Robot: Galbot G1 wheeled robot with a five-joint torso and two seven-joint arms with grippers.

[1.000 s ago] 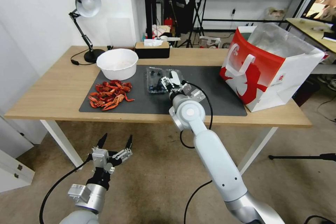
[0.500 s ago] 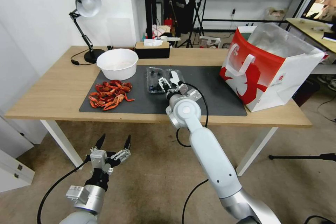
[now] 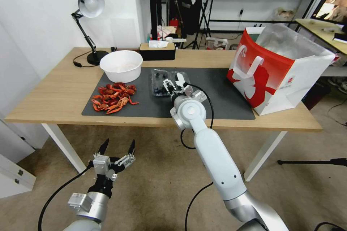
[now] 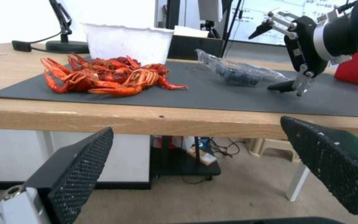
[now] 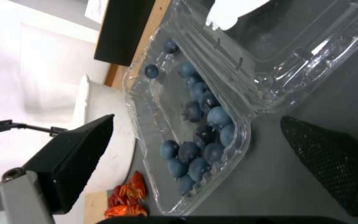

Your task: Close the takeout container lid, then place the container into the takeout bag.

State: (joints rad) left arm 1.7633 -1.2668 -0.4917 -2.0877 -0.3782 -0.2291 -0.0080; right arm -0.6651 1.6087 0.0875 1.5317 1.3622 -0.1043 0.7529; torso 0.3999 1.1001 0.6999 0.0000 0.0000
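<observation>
**Clerk:** Item nearest: left gripper (image 3: 117,148), below the desk's (image 3: 54,94) front edge, over the carpet, fingers spread wide, holding nothing.

**Checker:** Next?

**Clerk:** Right gripper (image 3: 172,82), over the dark mat (image 3: 217,90) near the desk's middle, jaws apart, nothing between them. In the left wrist view it hangs just above the mat, one fingertip (image 4: 280,86) low beside the takeout container (image 4: 239,73). I cannot tell whether it touches the plastic.

**Checker:** Container's condition?

**Clerk:** Takeout container lies open on the mat, tray half (image 5: 187,133) holding dark blueberries (image 5: 204,124). Lid (image 5: 295,40) folded out flat on the tray's right-hand side, white label sticker (image 5: 237,12) on it. Right gripper's fingers straddle the tray's near end in its wrist view.

**Checker:** Other goods on the mat?

**Clerk:** Red crayfish (image 3: 112,97), heaped at the mat's left front. White bowl (image 3: 121,65) behind them at the mat's left back corner.

**Checker:** And the takeout bag?

**Clerk:** Takeout bag (image 3: 274,72), upright at the desk's right end, mouth open, silvery lining showing, well apart from the container.

**Checker:** Back edge?

**Clerk:** Desk lamp (image 3: 88,5) at the left back corner; black tissue box (image 3: 157,51) at mid back edge.
</observation>
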